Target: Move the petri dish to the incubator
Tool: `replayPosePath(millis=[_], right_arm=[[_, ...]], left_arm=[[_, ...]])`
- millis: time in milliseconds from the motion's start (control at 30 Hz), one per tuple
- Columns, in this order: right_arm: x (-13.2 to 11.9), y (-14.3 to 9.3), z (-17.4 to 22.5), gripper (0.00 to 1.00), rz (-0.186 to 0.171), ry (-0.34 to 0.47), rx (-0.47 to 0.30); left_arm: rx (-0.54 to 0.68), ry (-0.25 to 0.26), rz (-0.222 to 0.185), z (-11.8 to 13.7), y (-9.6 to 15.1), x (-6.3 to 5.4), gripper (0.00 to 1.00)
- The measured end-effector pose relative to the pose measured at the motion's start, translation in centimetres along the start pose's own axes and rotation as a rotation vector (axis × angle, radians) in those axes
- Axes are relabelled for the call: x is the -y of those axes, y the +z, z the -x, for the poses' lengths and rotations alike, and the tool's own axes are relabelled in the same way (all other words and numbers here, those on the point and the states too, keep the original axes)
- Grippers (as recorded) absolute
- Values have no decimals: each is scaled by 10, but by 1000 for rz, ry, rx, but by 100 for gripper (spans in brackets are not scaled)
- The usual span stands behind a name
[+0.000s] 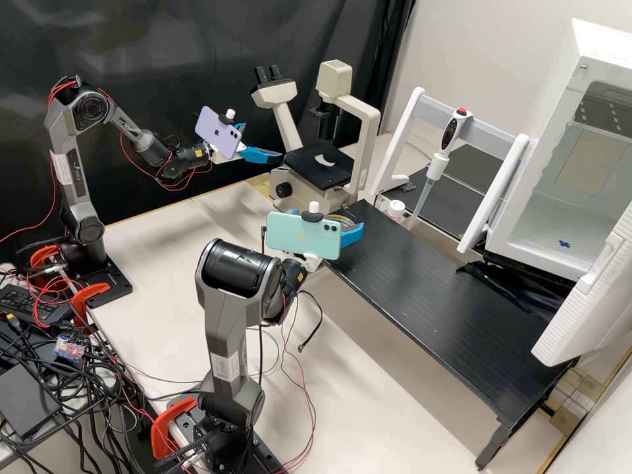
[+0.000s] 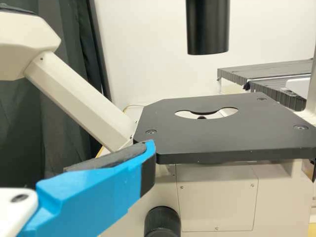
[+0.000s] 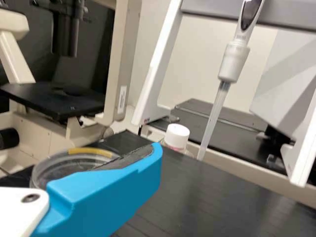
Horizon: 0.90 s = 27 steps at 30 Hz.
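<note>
Around the petri dish [image 3: 61, 162] is the R gripper [image 1: 345, 222], w/ its blue fingers [image 3: 113, 190] open on opposite sides of the round wall. The dish is sitting by the corner of the black desk [image 1: 447, 296], near the capped bottle [image 3: 177, 137]; can't tell if its base is touching the top. The L gripper [image 1: 263, 141] is hanging empty beside the microscope [image 1: 320, 164], fingers standing apart

Handling-wise, the dish is looking like thin clear plastic, so prob. v. light, stiff but brittle, & a bit slick on the smooth wall. A yellow band [image 3: 90, 151] is showing along its rim. The side wall is offering the best hold: fingers level, pressing evenly across the full width, just firm enough, b/c too much squeeze is risking a crack or a pop-out. Can't tell re lid or contents, so keeping it flat is making sense either way

The task is prob. at the grasp stage, w/ the incubator [image 1: 536, 230] standing open past the desk. Next move is calling for closing the fingers on the dish, lifting a little, going wide of the pipette [image 1: 431, 181] & its stand, then easing the dish onto the incubator floor w/o knocking the open door [image 1: 586, 296]
</note>
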Motion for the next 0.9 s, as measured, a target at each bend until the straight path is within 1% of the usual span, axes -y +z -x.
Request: replayPosePath(millis=[200,267,400,433,467,600,633,667,800,900], right_arm=[[4,10,-7,100,-18,-13,44],[5,13,-8,100,-30,-16,54],[10,16,-11,100,-63,-32,64],[12,17,-11,100,-78,-40,71],[13,18,-11,0,-88,-42,74],[16,21,-14,0,-104,-62,73],[17,23,-15,0,-117,-66,72],[17,24,-15,0,-121,-68,77],[18,26,-16,0,-117,-74,78],[16,26,-17,0,-124,-70,76]], left_arm=[[0,0,0,0,0,0,100],[0,0,0,0,0,0,100],[0,0,0,0,0,0,100],[0,0,0,0,0,0,100],[0,0,0,0,0,0,100],[0,0,0,0,0,0,100],[0,0,0,0,0,0,100],[0,0,0,0,0,0,100],[0,0,0,0,0,0,100],[0,0,0,0,0,0,100]])
